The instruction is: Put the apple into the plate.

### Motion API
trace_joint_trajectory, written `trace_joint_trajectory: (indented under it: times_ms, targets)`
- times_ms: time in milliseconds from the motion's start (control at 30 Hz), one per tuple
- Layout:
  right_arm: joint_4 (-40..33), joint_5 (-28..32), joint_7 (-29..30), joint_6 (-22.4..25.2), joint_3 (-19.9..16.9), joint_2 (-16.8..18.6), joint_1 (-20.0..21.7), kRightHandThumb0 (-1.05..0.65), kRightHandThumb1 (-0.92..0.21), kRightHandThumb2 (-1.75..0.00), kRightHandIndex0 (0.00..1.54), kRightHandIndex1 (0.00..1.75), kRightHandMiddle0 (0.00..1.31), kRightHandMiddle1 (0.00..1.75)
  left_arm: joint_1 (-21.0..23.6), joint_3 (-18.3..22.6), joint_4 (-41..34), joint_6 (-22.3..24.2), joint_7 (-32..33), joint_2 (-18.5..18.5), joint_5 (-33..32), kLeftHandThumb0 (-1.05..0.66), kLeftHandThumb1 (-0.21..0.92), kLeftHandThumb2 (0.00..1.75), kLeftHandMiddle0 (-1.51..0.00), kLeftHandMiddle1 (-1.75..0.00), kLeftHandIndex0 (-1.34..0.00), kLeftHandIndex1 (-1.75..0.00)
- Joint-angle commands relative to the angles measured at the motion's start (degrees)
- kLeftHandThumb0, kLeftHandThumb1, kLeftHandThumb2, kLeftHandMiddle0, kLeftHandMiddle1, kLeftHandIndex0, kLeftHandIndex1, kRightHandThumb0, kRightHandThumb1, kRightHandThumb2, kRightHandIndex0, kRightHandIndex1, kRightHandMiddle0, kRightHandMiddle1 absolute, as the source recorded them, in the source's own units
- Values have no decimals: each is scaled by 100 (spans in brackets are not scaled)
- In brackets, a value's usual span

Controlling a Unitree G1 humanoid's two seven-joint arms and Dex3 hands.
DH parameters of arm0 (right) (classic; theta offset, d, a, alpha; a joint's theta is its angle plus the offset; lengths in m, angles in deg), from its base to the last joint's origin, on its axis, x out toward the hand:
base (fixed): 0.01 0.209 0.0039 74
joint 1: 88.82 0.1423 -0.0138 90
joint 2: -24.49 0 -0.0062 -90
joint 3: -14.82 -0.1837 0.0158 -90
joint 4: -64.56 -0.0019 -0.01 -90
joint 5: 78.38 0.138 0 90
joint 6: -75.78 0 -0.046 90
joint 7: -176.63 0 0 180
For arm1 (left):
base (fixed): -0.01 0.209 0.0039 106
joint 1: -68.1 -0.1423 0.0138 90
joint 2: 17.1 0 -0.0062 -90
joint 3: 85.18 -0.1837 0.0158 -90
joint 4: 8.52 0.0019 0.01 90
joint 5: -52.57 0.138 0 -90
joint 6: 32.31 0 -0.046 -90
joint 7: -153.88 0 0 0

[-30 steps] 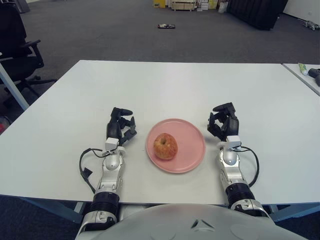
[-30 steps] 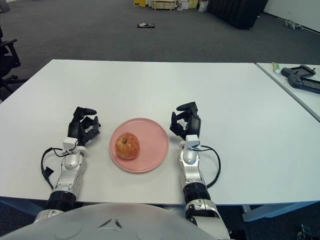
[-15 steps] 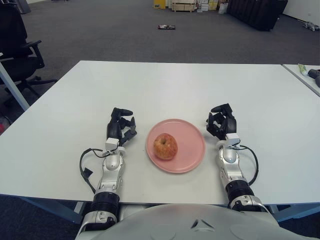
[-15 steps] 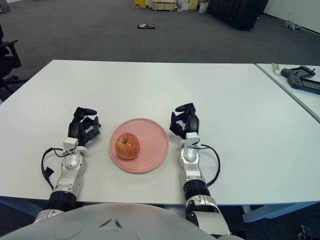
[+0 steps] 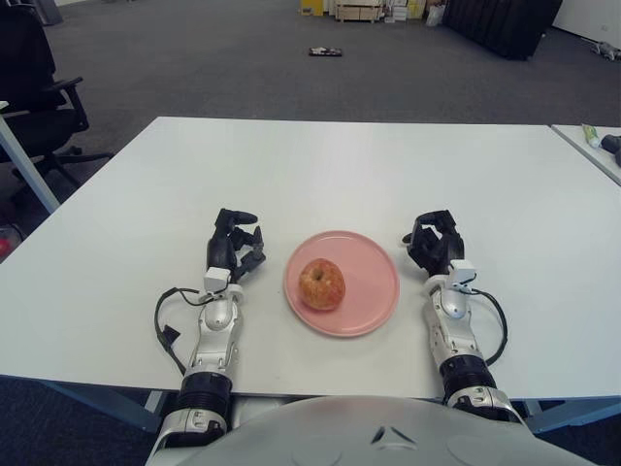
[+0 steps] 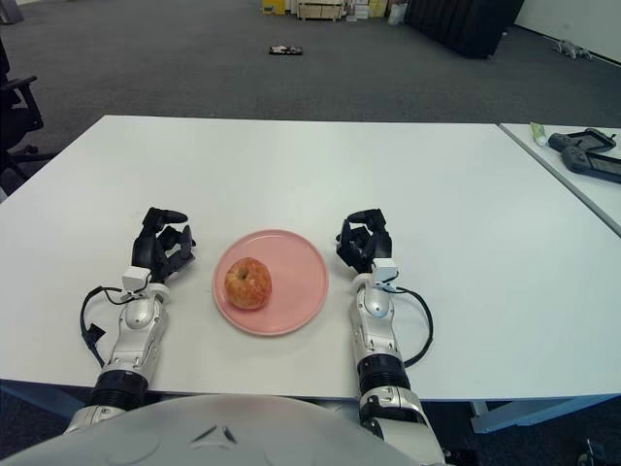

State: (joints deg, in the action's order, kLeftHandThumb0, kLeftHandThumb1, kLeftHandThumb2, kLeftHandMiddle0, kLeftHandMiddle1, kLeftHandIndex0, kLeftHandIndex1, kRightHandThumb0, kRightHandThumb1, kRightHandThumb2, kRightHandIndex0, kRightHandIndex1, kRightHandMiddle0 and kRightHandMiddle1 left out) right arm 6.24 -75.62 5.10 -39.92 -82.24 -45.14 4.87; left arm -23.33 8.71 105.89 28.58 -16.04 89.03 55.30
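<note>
The apple (image 5: 321, 283) is seen lying on the pink plate (image 5: 374, 262) at lower centre. The right hand (image 5: 434, 244) has been lowered and turned slightly, fingers curled and empty. The left hand (image 5: 235, 247), left of the plate, is likewise curled, unchanged. The task appears complete.

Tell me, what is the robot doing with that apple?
Right now it isn't holding anything. The apple already sits in the pink plate, toward its left side, on the white table. The left hand shows just left of the plate and the right hand just right of it, both with fingers curled and empty. So the job of putting the apple in the plate looks done.
</note>
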Motion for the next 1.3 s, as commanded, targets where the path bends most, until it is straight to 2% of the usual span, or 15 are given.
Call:
trace_joint_trajectory:
  times_ms: [0,400,1267]
  targets:
    - [107,-8,-22,519,40,43,-334,-38,-72,-80,51,151,31,175,-103,0,160,-30,9,-16,86,-39,65,90,-63,-175,-36,-175]
    - [-102,54,-188,449,48,70,-435,-37,-74,-78,52,151,30,175,-107,3,133,53,21,-25,105,-39,65,90,-62,-175,-36,-175]
    - [-429,-33,-108,389,80,138,-591,-37,-73,-80,54,151,31,175,-113,-14,128,-32,-40,-41,83,-39,65,90,-64,-175,-36,-175]
